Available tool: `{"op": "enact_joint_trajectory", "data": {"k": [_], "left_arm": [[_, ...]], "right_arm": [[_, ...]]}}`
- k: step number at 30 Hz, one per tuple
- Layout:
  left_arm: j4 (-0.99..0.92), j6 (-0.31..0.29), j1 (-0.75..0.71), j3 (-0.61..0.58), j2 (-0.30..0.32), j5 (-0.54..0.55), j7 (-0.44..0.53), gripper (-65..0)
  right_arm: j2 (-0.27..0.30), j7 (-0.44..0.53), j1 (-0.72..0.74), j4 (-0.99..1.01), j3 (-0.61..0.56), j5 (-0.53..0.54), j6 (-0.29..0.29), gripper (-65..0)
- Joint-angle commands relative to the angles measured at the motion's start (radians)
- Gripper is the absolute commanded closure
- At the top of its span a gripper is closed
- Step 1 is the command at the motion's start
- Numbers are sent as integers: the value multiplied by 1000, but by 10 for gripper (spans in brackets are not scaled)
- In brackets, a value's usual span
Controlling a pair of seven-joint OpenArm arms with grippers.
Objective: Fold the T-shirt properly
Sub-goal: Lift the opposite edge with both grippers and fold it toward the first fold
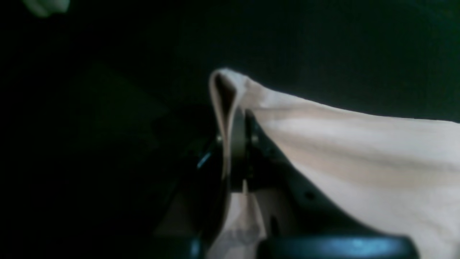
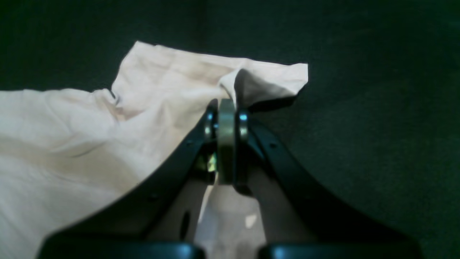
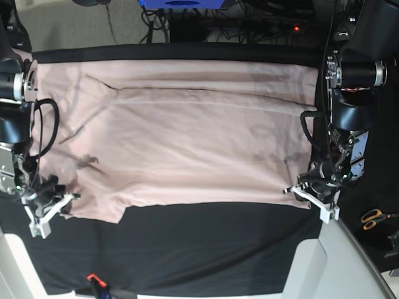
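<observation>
Both grippers are clamped on cloth. Left gripper (image 1: 239, 118), seen from its wrist camera, has its jaws pressed together on a raised fold of the T-shirt (image 1: 359, 158), with fabric trailing away toward 3 o'clock. Right gripper (image 2: 226, 108) is likewise closed on a pinched corner of the same garment, the cloth spreading toward 9 o'clock.

From the base view, the left gripper (image 3: 307, 190) grips the shirt's edge at 4 o'clock and the right gripper (image 3: 62, 198) grips it at 8 o'clock. The T-shirt (image 3: 187, 137) lies spread flat across the black cloth (image 3: 199, 249), filling the upper centre of the table. Scissors (image 3: 374, 218) with orange handles lie well apart at 3 o'clock.
</observation>
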State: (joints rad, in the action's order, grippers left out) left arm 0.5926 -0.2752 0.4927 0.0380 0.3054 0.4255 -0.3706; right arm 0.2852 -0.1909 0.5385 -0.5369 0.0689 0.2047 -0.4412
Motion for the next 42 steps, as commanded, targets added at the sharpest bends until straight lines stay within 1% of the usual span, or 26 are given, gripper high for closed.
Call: {"op": "enact_joint_trajectory", "data": {"k": [1, 5, 15, 17, 20, 26, 29, 30, 33, 34, 38, 40, 42], "left_arm": [[23, 1, 16, 4, 13, 8, 18, 0], [25, 1, 13, 4, 13, 8, 18, 0], [25, 3, 13, 6, 13, 13, 26, 0], [30, 3, 1, 6, 13, 13, 28, 0], [109, 3, -45, 7, 13, 13, 28, 0], [212, 3, -114, 7, 15, 9, 28, 0], [246, 3, -147, 7, 15, 9, 26, 0], [261, 3, -157, 7, 16, 9, 25, 0], [304, 3, -188, 7, 28, 13, 20, 0], [320, 3, -199, 9, 28, 13, 20, 0], [367, 3, -245, 89, 30, 6, 15, 0], [392, 3, -265, 107, 30, 6, -14, 0], [418, 3, -277, 113, 33, 6, -43, 0]], "right_arm": [[19, 47, 41, -18, -1, 11, 0, -2], [21, 90, 41, -18, -2, 9, 0, -2], [27, 93, 16, -18, -4, 9, -3, -2], [27, 109, 10, -18, -4, 9, -3, -2], [27, 163, -13, -18, -2, 9, -3, -2], [29, 163, -28, -22, 4, 9, -3, -2], [29, 159, -61, -82, 6, 9, 0, -2], [29, 155, -74, -111, 6, 9, 0, -2], [30, 70, -100, -170, 7, 9, 0, -2], [39, 46, -110, -194, 9, 11, 0, -2], [53, 11, -160, -266, 10, 14, 2, -2], [56, -20, -174, -280, 16, 14, 2, -2], [56, -38, -185, -280, 59, 14, 2, 0]]}}
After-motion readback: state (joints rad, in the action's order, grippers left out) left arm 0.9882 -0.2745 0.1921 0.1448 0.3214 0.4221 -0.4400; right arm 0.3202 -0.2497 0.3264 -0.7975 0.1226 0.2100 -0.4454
